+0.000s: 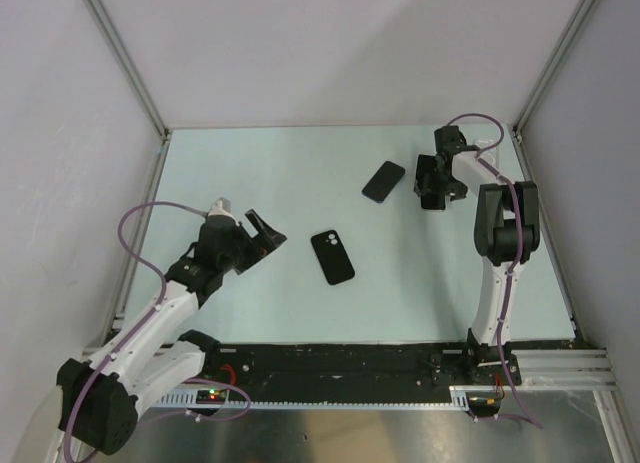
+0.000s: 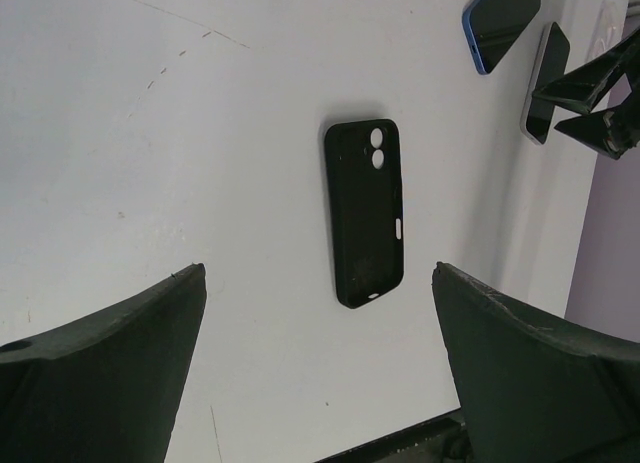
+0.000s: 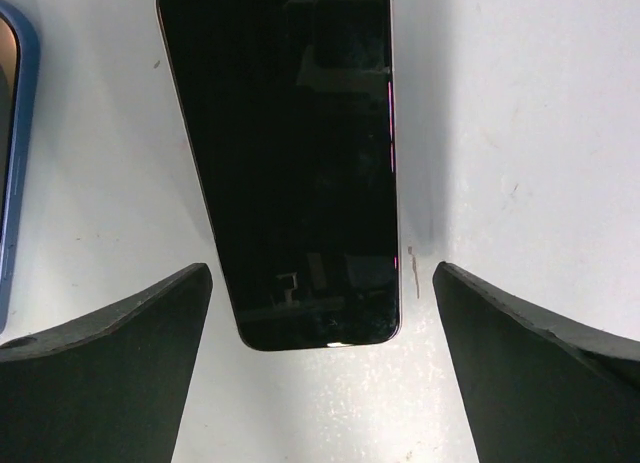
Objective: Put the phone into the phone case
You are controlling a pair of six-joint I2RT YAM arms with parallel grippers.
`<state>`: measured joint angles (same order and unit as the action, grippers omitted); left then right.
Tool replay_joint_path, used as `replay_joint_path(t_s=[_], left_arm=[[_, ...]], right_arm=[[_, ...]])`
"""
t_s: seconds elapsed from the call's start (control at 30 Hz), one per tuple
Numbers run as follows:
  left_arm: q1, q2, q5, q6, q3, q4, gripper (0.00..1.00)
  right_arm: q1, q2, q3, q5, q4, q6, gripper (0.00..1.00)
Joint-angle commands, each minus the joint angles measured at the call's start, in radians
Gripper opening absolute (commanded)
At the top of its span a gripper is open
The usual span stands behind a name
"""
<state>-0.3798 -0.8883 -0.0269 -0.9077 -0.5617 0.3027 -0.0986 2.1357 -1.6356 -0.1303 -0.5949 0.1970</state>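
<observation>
Right claw (image 3: 320,278) hangs wide open and empty over the phone (image 3: 290,143), which lies flat, screen up, at the upper right of the table (image 1: 250,163). Left claw (image 2: 320,273) gapes wide too, gripping nothing, with a black shell (image 2: 365,213) ahead of it. The clear phone case (image 1: 487,142) shows only faintly, far upper right.

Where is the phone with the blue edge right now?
In the top view, the blue-edged phone lies toward the back right of the table, just left of the open right gripper and the second phone beneath it.
</observation>
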Motion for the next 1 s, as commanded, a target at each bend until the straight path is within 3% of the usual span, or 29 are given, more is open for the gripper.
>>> replay_joint_path(t_s=[0.0, 0.3, 0.43, 0.67, 0.97], left_arm=[[0.009, -0.023, -0.020, 0.009, -0.054, -0.014, 0.98], [0.009, -0.056, -0.033, -0.004, -0.073, -0.013, 0.98], [0.010, -0.058, -0.036, -0.008, -0.075, -0.013, 0.98], [0.009, -0.104, 0.012, -0.048, -0.075, -0.012, 0.98], [-0.029, -0.327, 0.170, -0.089, -0.146, -0.026, 0.98]], right_arm=[[0.010, 0.028, -0.057, 0.046, -0.016, -0.044, 0.99], [0.009, 0.087, -0.102, 0.082, -0.061, -0.060, 0.93], [0.003, 0.118, -0.126, 0.055, -0.100, -0.050, 0.76], [-0.018, 0.079, -0.090, 0.073, -0.125, -0.023, 0.37], [-0.097, -0.086, 0.189, 0.201, -0.031, 0.088, 0.28]])
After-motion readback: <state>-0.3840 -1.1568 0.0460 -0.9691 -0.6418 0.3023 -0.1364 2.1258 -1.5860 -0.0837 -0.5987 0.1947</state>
